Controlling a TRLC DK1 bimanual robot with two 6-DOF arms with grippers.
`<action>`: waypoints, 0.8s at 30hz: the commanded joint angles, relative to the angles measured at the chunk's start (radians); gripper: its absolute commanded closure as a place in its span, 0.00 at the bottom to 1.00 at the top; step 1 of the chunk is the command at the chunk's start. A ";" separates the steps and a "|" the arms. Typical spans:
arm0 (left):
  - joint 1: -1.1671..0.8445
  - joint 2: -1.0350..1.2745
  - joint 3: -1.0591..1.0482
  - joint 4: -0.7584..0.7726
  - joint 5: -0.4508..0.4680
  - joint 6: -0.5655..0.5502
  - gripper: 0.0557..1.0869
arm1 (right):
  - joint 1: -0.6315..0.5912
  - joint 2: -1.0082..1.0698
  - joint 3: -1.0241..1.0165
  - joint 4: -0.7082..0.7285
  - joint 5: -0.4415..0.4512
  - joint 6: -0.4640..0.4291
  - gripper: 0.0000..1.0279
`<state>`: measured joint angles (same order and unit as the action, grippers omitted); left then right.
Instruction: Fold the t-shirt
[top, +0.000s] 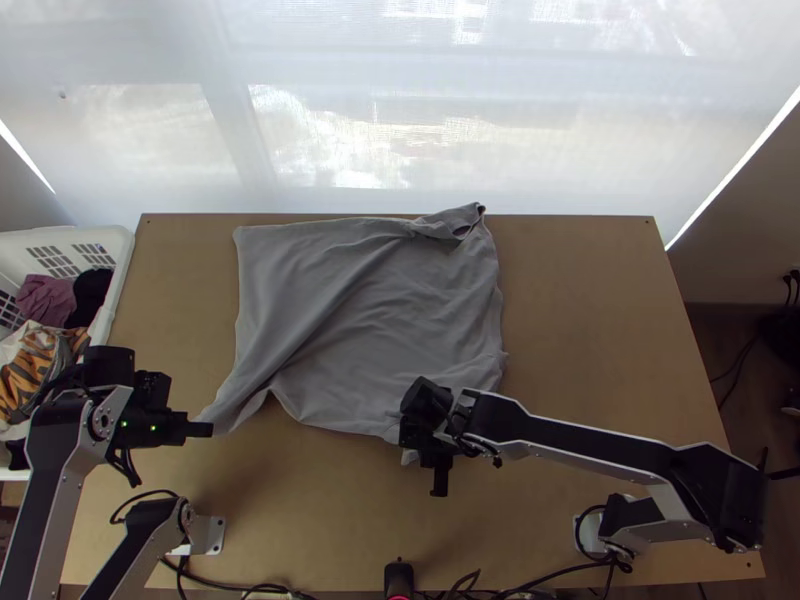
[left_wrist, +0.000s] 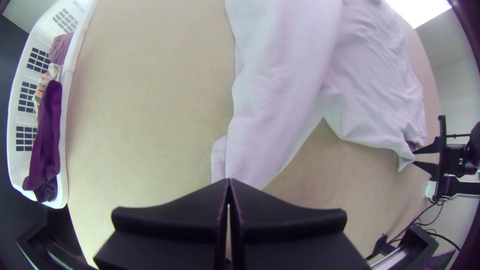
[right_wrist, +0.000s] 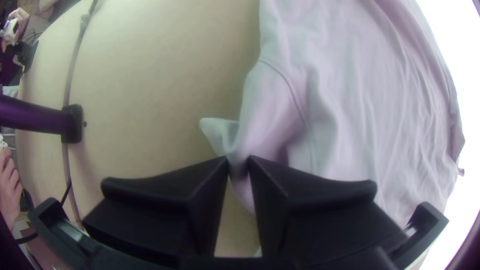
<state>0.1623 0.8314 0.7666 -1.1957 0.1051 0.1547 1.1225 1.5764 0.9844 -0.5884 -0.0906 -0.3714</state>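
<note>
The shirt (top: 400, 330) lies rumpled on the tabletop (top: 590, 300), its near side pinched shut in the left tool (left_wrist: 228, 180) and right tool (right_wrist: 238, 159) — best to raise both together, draw out the slack between, then lay it over evenly — no dragging.

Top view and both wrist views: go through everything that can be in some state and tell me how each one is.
T-shirt: laid out, one long diagonal crease, far corner bunched
Left gripper: shut on a t-shirt corner
Right gripper: pinching t-shirt edge
Basket: upright, holding clothes
Clothes: bunched
</note>
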 joint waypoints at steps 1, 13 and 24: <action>0.002 0.003 0.016 -0.004 0.001 0.005 0.97 | -0.043 -0.047 -0.032 -0.008 0.000 -0.024 0.97; 0.002 -0.061 0.025 -0.134 0.002 0.043 0.97 | -0.116 -0.309 -0.066 -0.274 -0.005 -0.034 0.97; -0.018 -0.172 0.083 -0.311 -0.007 0.114 0.97 | -0.044 -0.510 -0.067 -0.544 -0.034 -0.072 0.97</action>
<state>0.1570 0.7136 0.8181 -1.4345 0.1089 0.2409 1.0344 1.1721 0.9169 -1.0046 -0.1143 -0.4290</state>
